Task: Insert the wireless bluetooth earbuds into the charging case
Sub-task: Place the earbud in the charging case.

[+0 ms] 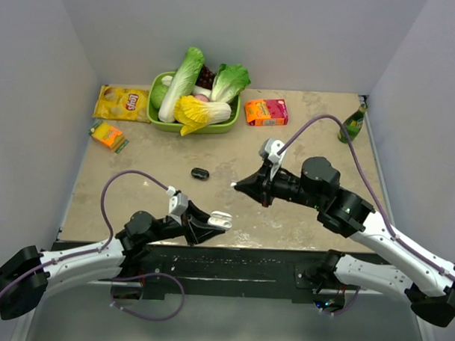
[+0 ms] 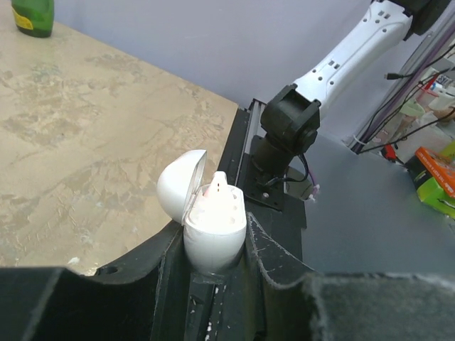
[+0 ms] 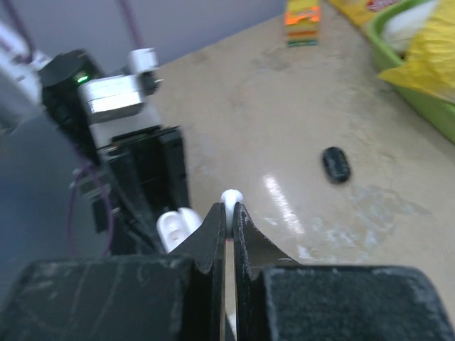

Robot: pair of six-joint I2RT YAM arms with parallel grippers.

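My left gripper [image 1: 211, 224] is shut on the white charging case [image 2: 213, 231], held above the table's near edge with its lid open. One white earbud [image 2: 218, 186] sits in the case. The case also shows in the top view [image 1: 220, 219] and the right wrist view [image 3: 176, 226]. My right gripper [image 1: 238, 186] is shut on the other tiny white earbud [image 3: 231, 199], which sticks out past the fingertips. It hovers above the table, up and right of the case. The earbud tip shows in the top view [image 1: 233, 186].
A small black oval object [image 1: 200, 173] lies mid-table. A green basket [image 1: 214, 127] of vegetables stands at the back, with a yellow chips bag [image 1: 121, 103], an orange packet [image 1: 107, 135], a pink-orange box [image 1: 266, 111] and a green bottle [image 1: 352, 123] around.
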